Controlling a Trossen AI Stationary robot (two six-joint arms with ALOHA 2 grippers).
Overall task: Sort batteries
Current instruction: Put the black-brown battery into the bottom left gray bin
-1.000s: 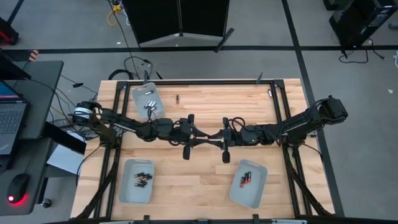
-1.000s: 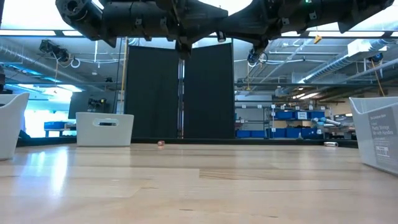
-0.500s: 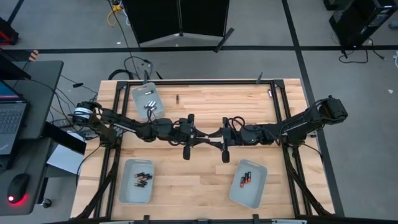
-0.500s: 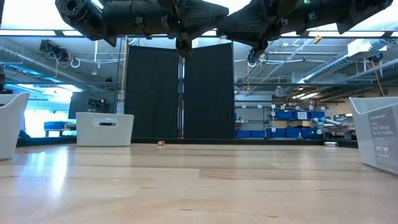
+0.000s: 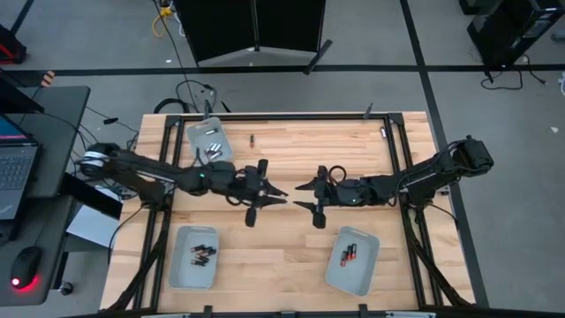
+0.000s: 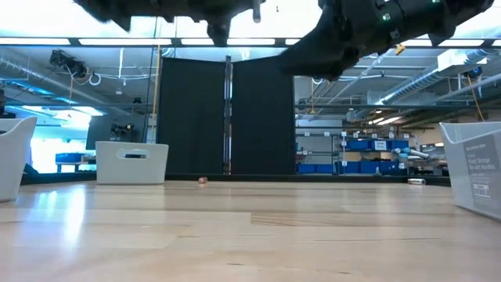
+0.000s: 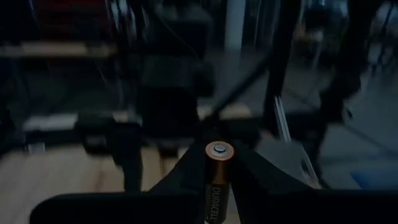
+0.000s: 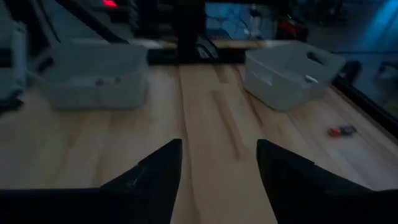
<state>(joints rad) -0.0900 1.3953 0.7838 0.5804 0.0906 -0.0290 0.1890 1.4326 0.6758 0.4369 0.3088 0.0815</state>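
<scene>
My left gripper (image 5: 279,196) hangs over the table's middle, pointing toward the right edge, shut on a black battery with a copper end (image 7: 218,180). Facing it across a small gap is my right gripper (image 5: 300,196), open with nothing between its fingers (image 8: 219,163). More batteries lie in the far left tray (image 5: 209,141), the near left tray (image 5: 194,256) and the near right tray (image 5: 353,259). One loose battery (image 5: 252,140) lies on the wood beside the far left tray and also shows as a loose battery (image 8: 342,130) in the right wrist view. My left gripper pinches the battery's black body (image 7: 217,196) between its two fingers (image 7: 186,177). The battery stands upright across the fingers, and its copper end with the button (image 7: 219,149) faces up between their tips. The fingers are level, coming from the table's left. The battery is lifted clear of the table.
A black frame (image 5: 265,116) runs along the table's edges. A laptop and mouse sit on a side desk (image 5: 26,177) left of the table. Bare wood (image 5: 274,256) lies between the two near trays.
The two grippers met tip to tip over the table's middle. My right gripper has opened and let go. My left gripper has drawn back toward the table's left edge and risen, carrying the battery, so a gap now stands between the two.
</scene>
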